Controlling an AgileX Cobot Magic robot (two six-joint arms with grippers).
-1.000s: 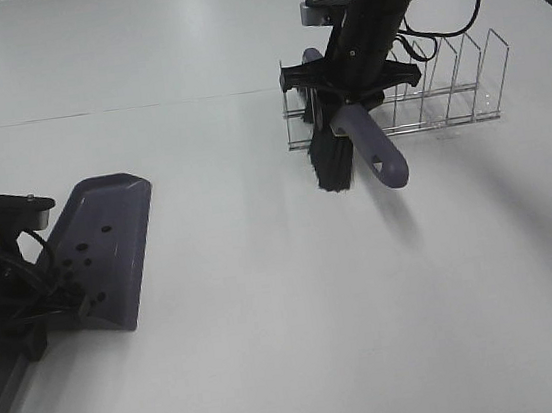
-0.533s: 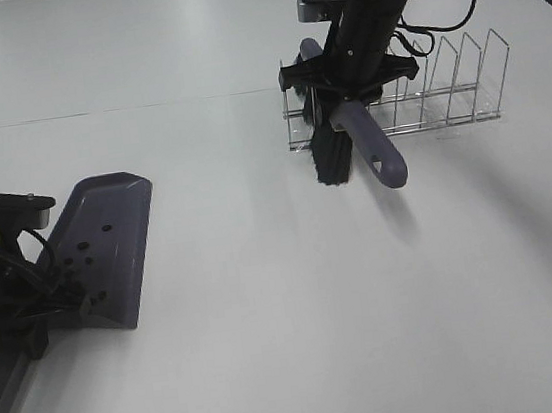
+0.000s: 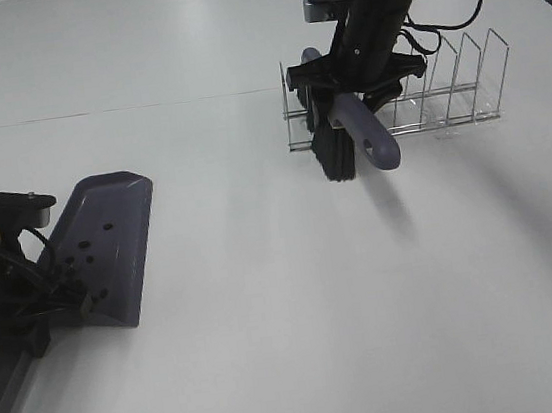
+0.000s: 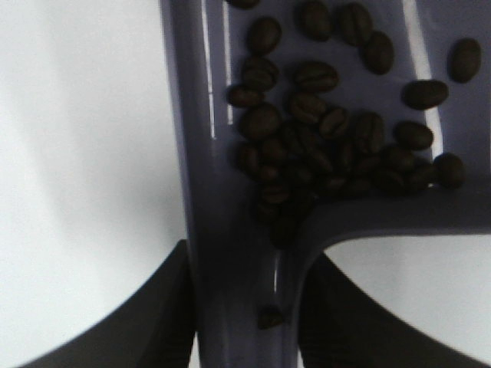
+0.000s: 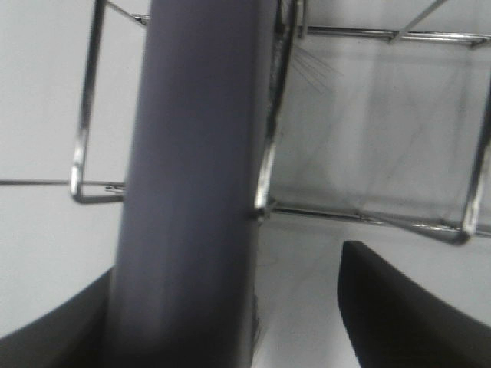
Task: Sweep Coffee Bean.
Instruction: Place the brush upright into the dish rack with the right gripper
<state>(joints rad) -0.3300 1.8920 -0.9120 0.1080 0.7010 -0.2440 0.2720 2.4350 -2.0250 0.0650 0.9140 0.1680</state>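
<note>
Dark brown and gathered: finding the coffee bean (image 4: 322, 146) lying as a heap of a few dozen inside the grey-purple dustpan (image 4: 230, 253), crowding into the corner where pan meets handle. Noting one stray sitting lower down, in the handle's channel.

Pinching that handle from both sides with the left jaws, and resting the pan on the white desk (image 3: 289, 316) at the near left.

Spotting no loose bean anywhere on the desk in the high view, though admitting that something so small might be escaping notice there. Judging the sweeping itself as done, or very nearly so.

Over at the far right, letting go of the brush (image 3: 353, 137) by its grey-purple handle with the right jaws, opening around it. Tilting it with the black bristles (image 3: 334, 159) pointing down at the left end of the wire rack (image 3: 443, 85). Not managing to tell whether the bristles are touching the desk or hanging just above it.

Reading this as putting the brush away and not as lining up another stroke, being well apart from the dustpan with nothing visible to sweep between them.

Remaining, by that judgement: finishing letting go of the brush, and dealing with the loaded pan.
</note>
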